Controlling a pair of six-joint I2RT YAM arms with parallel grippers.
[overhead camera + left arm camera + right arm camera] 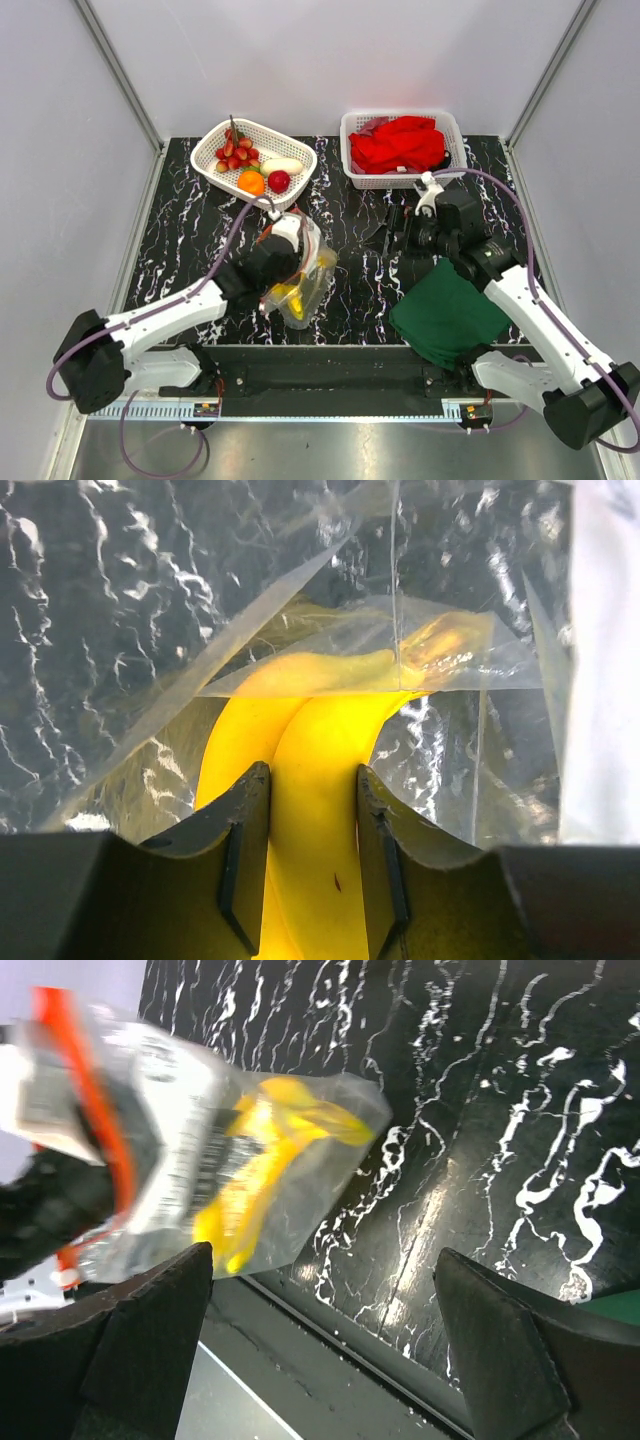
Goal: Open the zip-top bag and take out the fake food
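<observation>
No writing can be read in any view. The zip-top bag [180, 1110] carries a pale printed patch with dark marks, toward ten o'clock in the right wrist view, but blur leaves every character illegible.

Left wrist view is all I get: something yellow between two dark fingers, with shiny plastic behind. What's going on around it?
Observer: From above, the left arm's fingers reach inside the zip-top bag, closed on the bananas.
Visitor: Is there any other food in there?
Observer: I see none. The grapes, orange, apple and pale piece lie in the white basket at the back left.
Visitor: And the other arm?
Observer: The right arm's fingers are spread wide with nothing between them, apart from the bag.
</observation>
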